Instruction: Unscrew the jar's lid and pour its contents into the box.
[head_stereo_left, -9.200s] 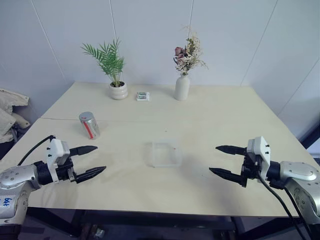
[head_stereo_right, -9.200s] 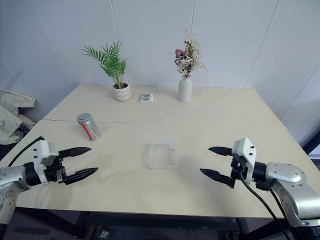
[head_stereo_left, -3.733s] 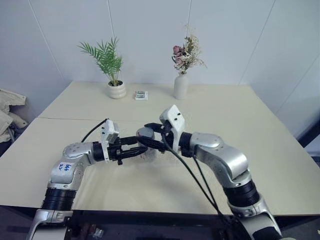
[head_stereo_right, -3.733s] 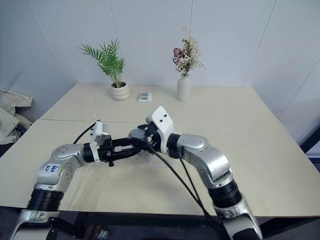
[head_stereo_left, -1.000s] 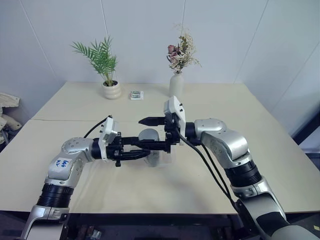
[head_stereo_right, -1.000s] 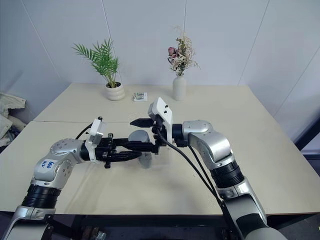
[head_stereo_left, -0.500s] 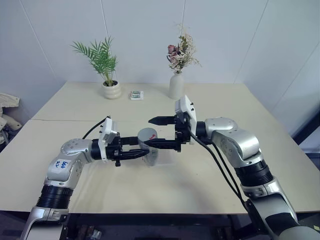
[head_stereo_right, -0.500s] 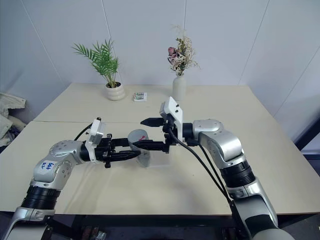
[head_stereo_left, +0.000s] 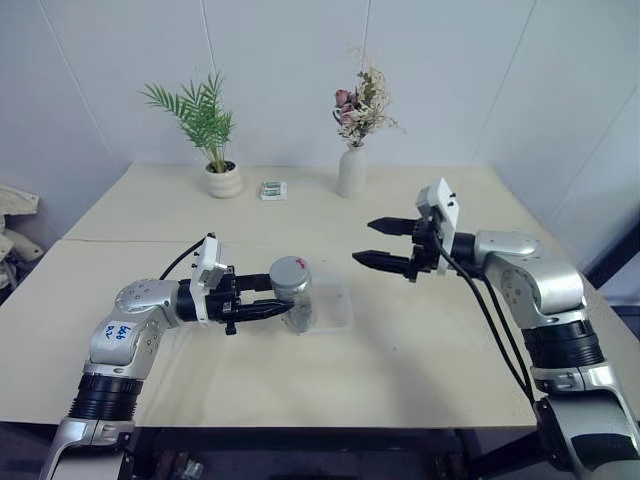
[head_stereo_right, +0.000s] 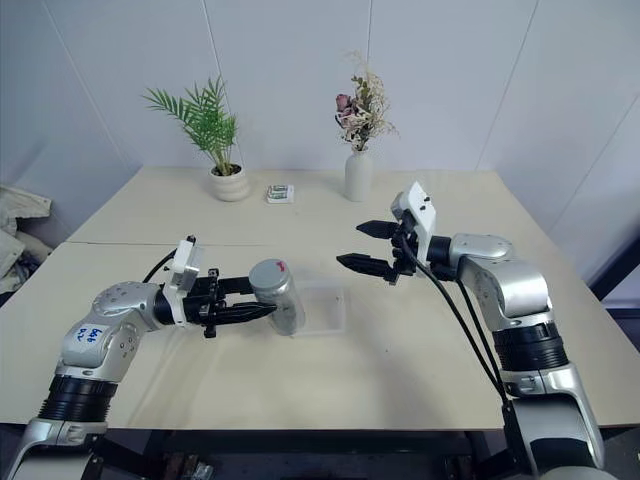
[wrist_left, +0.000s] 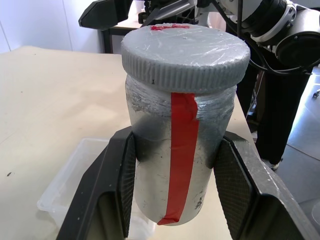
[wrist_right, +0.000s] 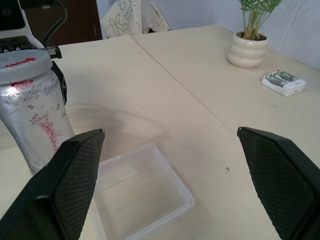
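Jar (head_stereo_left: 292, 293) sits clamped between my left gripper's (head_stereo_left: 268, 298) two fingers (wrist_left: 116, 187), which press on opposite sides of its body below the lid (wrist_left: 185, 50), so the cap stays free above the pads and the red tape strip faces out between them. I hold it upright and lifted, just past the fingertips' reach over the near edge of the box (head_stereo_left: 336, 308), which I read as a staging pose: the body is pinned against turning while the top is open to the other hand, and anything that drops should land in or beside the box. The lid is on, seated square on the neck, so by my judgement the unscrewing is not finished and no pouring can start yet. I cannot see the contents through the silvery wall. My right gripper (head_stereo_left: 385, 243) hangs off to the side with its fingers (wrist_right: 76, 172) spread wide and nothing between them; the jar stands well beyond its tips, and the box lies on the table (head_stereo_left: 420, 345) below and between them. That wide spread suits the lid's width, so I judge the next grasp needs the tips brought back either side of the cap's ribbed rim, level with it, before closing.
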